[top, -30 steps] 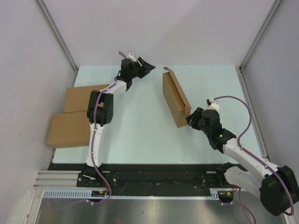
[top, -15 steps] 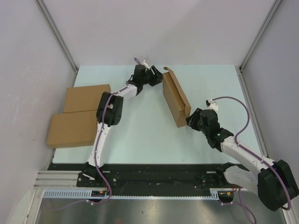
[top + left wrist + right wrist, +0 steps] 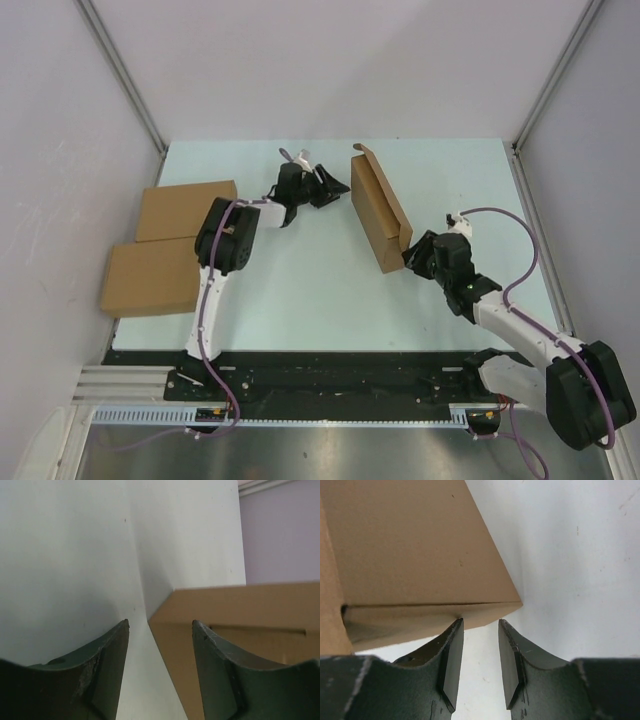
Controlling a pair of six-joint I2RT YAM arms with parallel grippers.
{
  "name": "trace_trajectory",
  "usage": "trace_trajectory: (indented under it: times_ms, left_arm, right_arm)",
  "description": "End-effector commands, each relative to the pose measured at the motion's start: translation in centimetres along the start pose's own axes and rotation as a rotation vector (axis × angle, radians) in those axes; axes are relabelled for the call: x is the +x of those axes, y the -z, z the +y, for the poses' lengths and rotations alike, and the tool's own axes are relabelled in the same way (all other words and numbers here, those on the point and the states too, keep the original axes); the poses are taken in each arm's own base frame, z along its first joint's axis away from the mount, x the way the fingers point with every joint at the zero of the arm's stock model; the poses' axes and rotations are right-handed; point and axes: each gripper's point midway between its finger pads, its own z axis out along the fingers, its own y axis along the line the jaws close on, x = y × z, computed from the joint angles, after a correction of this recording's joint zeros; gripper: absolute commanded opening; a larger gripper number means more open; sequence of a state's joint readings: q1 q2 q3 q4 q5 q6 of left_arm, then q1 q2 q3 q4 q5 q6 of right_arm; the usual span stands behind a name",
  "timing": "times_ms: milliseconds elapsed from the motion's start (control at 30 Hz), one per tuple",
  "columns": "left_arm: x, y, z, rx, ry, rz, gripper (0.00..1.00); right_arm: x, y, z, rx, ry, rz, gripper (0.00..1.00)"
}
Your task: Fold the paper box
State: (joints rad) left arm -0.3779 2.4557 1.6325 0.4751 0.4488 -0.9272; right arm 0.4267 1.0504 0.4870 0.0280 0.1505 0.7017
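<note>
The paper box (image 3: pixel 377 212) is brown cardboard, folded into a shallow box standing on its long edge on the table, with a small flap up at its far end. My left gripper (image 3: pixel 330 186) is open just left of its far part; the left wrist view shows the box (image 3: pixel 240 630) beyond the open fingers (image 3: pixel 107 665), nothing between them. My right gripper (image 3: pixel 410 255) is open at the box's near corner. In the right wrist view the box (image 3: pixel 415 555) fills the upper left, its corner just above the right finger.
Two finished flat brown boxes (image 3: pixel 180 210) (image 3: pixel 152 278) lie at the table's left edge. Grey walls and metal frame posts enclose the pale green table (image 3: pixel 300 270). The black arm base rail runs along the near edge.
My left gripper swung right from the table's far middle to the box's far end, then drew back and down a little. The right gripper and box barely moved.
</note>
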Motion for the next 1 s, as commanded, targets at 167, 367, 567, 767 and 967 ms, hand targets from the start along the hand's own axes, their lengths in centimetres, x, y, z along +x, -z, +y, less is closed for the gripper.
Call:
trace_trajectory:
  times_ms: [167,367,567,767,967]
  left_arm:
    - [-1.1,3.7,-5.1,0.105,-0.052,-0.059,0.59]
    - [-2.9,4.4,-3.9,0.028,-0.041,-0.120,0.57]
    - [-4.6,5.8,-1.8,-0.057,-0.013,-0.166,0.11]
    - [-6.5,7.2,0.5,-0.179,0.054,-0.202,0.00]
    - [-7.4,2.5,-1.8,0.074,0.124,-0.059,0.00]
  right_arm:
    - [-1.2,-0.2,0.2,-0.035,-0.003,-0.056,0.40]
    - [-1.6,0.2,-1.3,-0.010,-0.016,-0.071,0.38]
    - [-2.7,0.7,-2.6,0.030,-0.040,-0.103,0.00]
    - [-2.8,1.6,-2.8,0.043,-0.046,-0.110,0.00]
    - [-1.0,1.8,-1.2,-0.016,-0.061,-0.072,0.00]
